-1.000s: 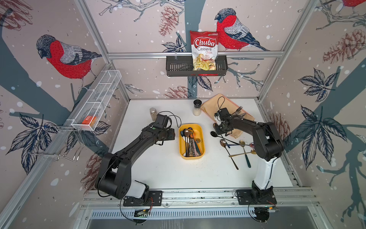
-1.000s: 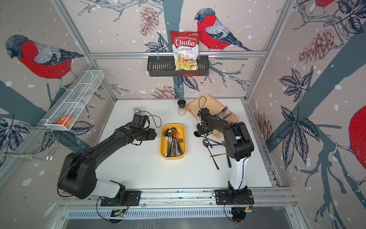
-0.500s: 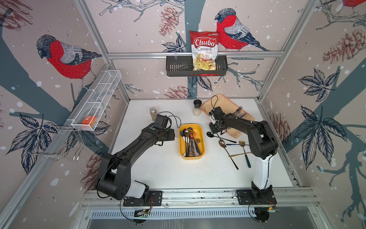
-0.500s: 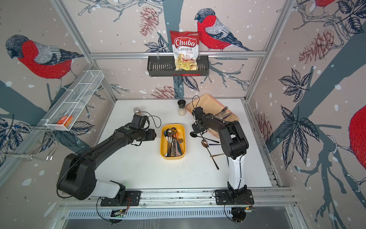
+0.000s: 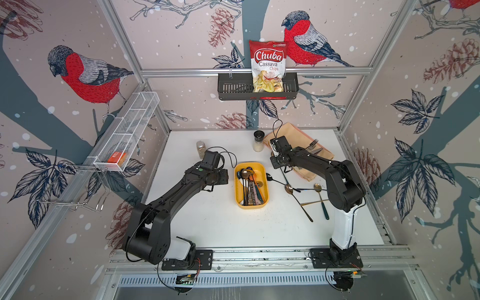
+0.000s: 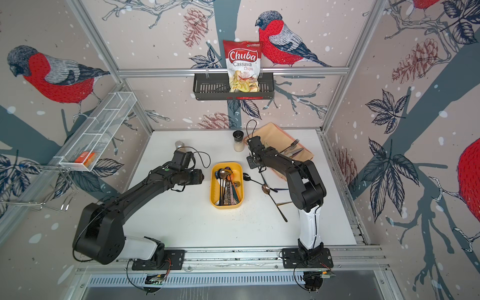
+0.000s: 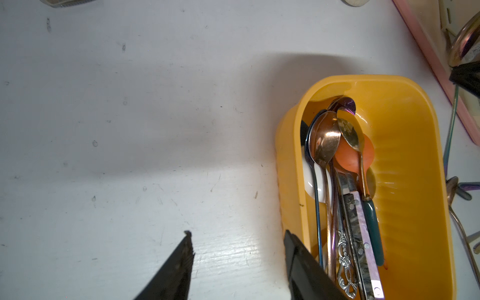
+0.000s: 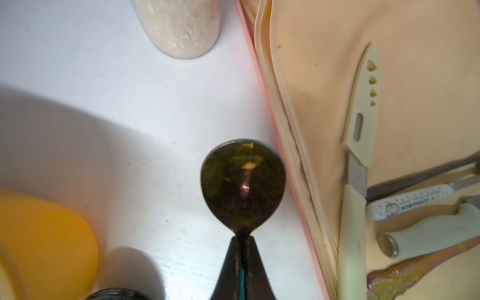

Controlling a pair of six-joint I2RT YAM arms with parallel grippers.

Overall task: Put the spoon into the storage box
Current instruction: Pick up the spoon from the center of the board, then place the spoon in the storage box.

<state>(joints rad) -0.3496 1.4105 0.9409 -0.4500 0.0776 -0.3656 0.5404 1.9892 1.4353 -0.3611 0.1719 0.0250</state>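
Right gripper [image 8: 242, 240] farther back (dark spoon [image 8: 242, 184])

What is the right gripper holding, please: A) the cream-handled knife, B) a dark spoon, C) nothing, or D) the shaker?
B: in the right wrist view the right gripper is shut on the neck of the dark spoon, whose bowl sticks out past its fingertips.

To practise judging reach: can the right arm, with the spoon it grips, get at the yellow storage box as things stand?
Probably yes: the right gripper, shut on the spoon, hangs near the storage box, with only bare table between.
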